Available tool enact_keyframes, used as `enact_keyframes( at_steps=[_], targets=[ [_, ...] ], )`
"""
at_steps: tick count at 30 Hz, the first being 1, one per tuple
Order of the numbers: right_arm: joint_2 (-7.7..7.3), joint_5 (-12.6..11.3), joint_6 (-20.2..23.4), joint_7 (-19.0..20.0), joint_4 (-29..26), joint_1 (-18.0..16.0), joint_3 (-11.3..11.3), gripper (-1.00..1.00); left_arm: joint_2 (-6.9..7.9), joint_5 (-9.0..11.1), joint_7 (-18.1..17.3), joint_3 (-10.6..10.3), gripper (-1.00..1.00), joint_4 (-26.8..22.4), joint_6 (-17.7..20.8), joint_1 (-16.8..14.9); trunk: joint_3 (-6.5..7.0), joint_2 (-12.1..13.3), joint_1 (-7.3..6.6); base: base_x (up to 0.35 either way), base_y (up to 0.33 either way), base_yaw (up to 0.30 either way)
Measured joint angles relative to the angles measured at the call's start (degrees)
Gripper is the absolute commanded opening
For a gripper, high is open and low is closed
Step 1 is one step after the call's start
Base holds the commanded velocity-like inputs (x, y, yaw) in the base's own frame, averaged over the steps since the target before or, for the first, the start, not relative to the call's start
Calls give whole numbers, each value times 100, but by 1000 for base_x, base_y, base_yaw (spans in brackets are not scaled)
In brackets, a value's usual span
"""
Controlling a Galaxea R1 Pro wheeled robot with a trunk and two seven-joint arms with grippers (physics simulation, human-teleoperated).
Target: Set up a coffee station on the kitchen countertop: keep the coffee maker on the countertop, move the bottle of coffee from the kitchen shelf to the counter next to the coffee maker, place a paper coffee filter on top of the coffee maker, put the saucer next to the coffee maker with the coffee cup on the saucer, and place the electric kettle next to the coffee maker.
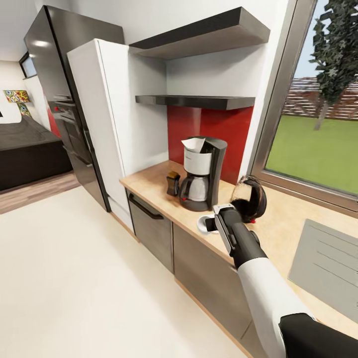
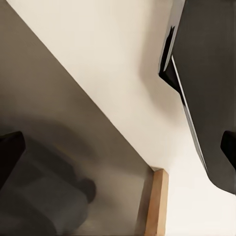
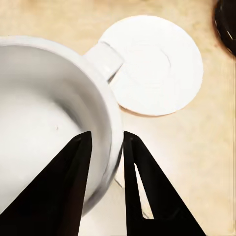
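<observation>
Right hand (image 3: 103, 142) clamped on the rim of one coffee cup (image 3: 44, 108), one finger inside the bowl, the other outside against the wall, cup handle turned toward the saucer (image 3: 157, 64). Cup held just above the counter (image 1: 164, 191), beside the one white saucer and not on it; a small edge of white seen past the wrist near the front edge of the counter. One coffee maker (image 1: 203, 174) upright on the counter near the red backsplash, one paper coffee filter (image 1: 194, 144) sitting in its top. One bottle of coffee (image 1: 173, 183) just beside the coffee maker, on the fridge side. One electric kettle (image 1: 251, 199) on the window side of the coffee maker, just beyond the right hand. Two dark wall shelves (image 1: 199, 101) above. Left hand's opening: cannot tell.
</observation>
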Motion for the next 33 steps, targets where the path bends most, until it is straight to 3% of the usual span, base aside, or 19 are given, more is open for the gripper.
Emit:
enact_keyframes(
  at_steps=[13, 21, 27, 33],
  targets=[
    [0, -7, 8, -1, -10, 0, -4, -100, 16, 2, 0, 0, 100, 1, 0, -1, 0, -1, 0, 11, 8, -261],
    [-2, 6, 9, -1, -1, 1, -116, -100, 28, 2, 2, 8, 100, 0, 0, 0, 0, -1, -2, 214, 211, -256],
    [-4, 2, 13, -12, 2, -1, -354, -100, 4, 2, 6, 4, 100, -1, 0, 1, 0, -1, 0, 117, 101, -56],
    [-6, -7, 12, -15, 14, 0, -386, -100, -4, 2, 10, 2, 100, -1, 0, 1, 0, -1, -1, 56, 99, -2]
  ],
)
